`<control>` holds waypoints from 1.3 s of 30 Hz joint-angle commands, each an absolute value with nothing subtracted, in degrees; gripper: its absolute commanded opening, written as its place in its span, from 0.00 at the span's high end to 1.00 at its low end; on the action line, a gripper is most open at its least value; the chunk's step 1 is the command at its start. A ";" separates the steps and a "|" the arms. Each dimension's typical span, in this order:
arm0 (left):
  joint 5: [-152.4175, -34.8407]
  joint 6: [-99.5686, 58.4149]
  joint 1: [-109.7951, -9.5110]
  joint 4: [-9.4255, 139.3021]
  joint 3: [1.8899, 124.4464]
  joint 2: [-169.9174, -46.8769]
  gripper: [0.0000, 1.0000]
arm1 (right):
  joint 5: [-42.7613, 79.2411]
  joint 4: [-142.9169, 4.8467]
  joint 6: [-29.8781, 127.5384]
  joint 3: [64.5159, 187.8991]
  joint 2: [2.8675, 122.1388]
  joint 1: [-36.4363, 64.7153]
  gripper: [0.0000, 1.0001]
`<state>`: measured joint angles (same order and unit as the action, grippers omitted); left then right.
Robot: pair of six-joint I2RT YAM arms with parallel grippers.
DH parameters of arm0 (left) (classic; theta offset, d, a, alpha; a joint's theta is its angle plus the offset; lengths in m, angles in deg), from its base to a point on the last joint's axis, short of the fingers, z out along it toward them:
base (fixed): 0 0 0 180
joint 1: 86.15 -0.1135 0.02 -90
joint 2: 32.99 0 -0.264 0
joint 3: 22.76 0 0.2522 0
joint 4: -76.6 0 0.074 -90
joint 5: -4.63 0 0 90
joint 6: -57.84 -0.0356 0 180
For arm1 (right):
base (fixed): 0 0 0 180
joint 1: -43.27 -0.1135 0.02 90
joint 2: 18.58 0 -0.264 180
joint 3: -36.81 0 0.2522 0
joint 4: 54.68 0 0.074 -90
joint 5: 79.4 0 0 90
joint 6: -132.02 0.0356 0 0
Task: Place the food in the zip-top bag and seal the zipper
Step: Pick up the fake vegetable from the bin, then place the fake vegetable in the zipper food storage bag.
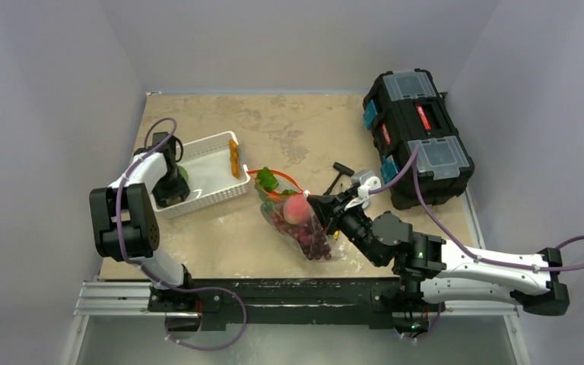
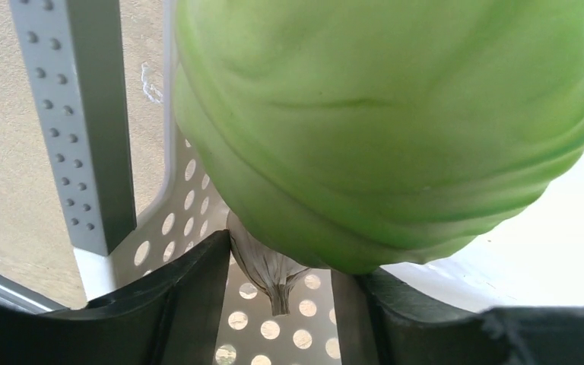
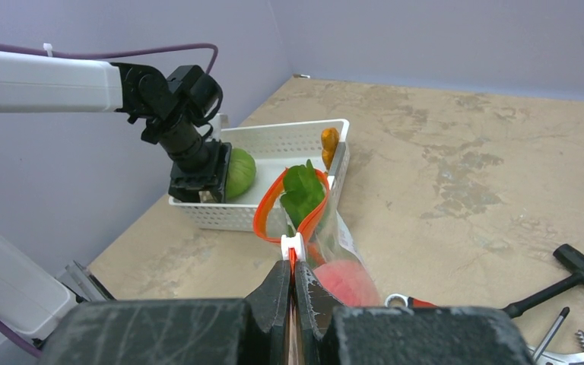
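Near the middle of the tan table (image 1: 289,125) lies one zip-top bag (image 3: 334,232), clear and crinkly, its mouth turned toward the single white basket (image 3: 289,137). A small white label on its side carries print too fine to read. Along the mouth runs one red-orange zipper (image 3: 261,217), bowed open in a loop, with one white slider (image 3: 293,245) at its near end. The right gripper (image 3: 293,266) is pinched fully closed on that zipper strip just behind the slider, a red line showing between its fingers. Inside the bag are three foods: one sprig of leafy greens (image 3: 303,190) poking out of the mouth, one pink peach (image 1: 296,209), and one bunch of dark red grapes (image 1: 313,242) at the closed end. Three foods are outside it: one orange carrot (image 1: 234,158) at the end of the basket nearest the bag, and one green cabbage (image 2: 395,129) and one garlic bulb inside the basket. The left gripper (image 1: 172,188) reaches down into the basket at the garlic bulb with its jaws partway apart. Its two black fingers are on either side of the bulb, but whether it has hold cannot be told. One black toolbox (image 1: 418,144) sits at the far right, with two clear-lidded compartments and a red label (image 1: 423,118) too small to read. One black T-handled tool (image 3: 578,270) lies on the table to the right of the bag.
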<state>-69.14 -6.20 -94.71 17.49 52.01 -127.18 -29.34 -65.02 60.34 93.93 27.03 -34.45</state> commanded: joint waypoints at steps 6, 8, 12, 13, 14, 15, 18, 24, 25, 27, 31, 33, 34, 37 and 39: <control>-70.70 -5.73 -93.64 18.96 52.79 -123.65 0.66 | -30.76 -62.20 61.14 94.53 26.08 -34.52 1.00; -71.23 -6.07 -92.98 19.57 52.50 -121.80 0.68 | -30.63 -62.23 61.30 94.69 26.33 -34.52 1.00; -72.12 -6.57 -91.24 20.72 51.58 -118.40 0.72 | -30.69 -62.61 61.38 95.28 26.76 -34.52 1.00; -72.23 -6.71 -91.01 20.87 51.56 -117.67 0.73 | -30.71 -62.71 61.44 95.43 26.82 -34.52 1.00; -72.33 -6.75 -90.88 20.93 51.58 -116.60 0.74 | -30.71 -62.80 61.54 95.54 26.86 -34.52 1.00; -72.28 -6.78 -90.85 20.99 51.72 -115.63 0.74 | -30.71 -62.81 61.65 95.67 26.98 -34.51 1.00; -73.20 -7.30 -90.62 22.52 51.65 -111.85 0.75 | -30.67 -63.13 62.16 95.95 27.48 -34.56 1.00; -82.61 -11.55 -85.92 29.57 49.64 -99.71 0.76 | -30.10 -62.47 63.63 95.89 28.33 -34.51 1.00; -84.52 -11.35 -84.08 30.71 49.09 -97.11 0.76 | -29.90 -62.31 63.78 95.84 28.50 -34.53 1.00; -89.06 -10.19 -80.29 31.42 48.90 -92.43 0.76 | -29.41 -62.67 64.21 96.20 28.91 -34.58 1.00; -95.84 -8.31 -72.12 32.12 52.06 -85.40 0.75 | -29.05 -63.54 64.92 96.41 29.15 -34.55 1.00; -96.45 -8.16 -67.95 32.30 54.74 -84.00 0.75 | -28.89 -63.62 65.27 96.29 29.14 -34.52 1.00; -96.11 -8.16 -65.76 32.21 56.06 -83.86 0.75 | -28.93 -63.79 65.46 96.28 29.15 -34.53 1.00; -94.69 -7.91 -59.18 31.03 59.37 -85.63 0.75 | -29.26 -63.72 65.83 96.17 28.99 -34.53 1.00; -93.82 -7.77 -55.71 30.51 60.31 -87.56 0.75 | -29.30 -63.72 65.96 96.11 28.74 -34.52 1.00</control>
<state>-93.29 -8.69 -61.49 29.47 57.06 -84.63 -28.82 -65.02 64.58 93.95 29.41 -34.45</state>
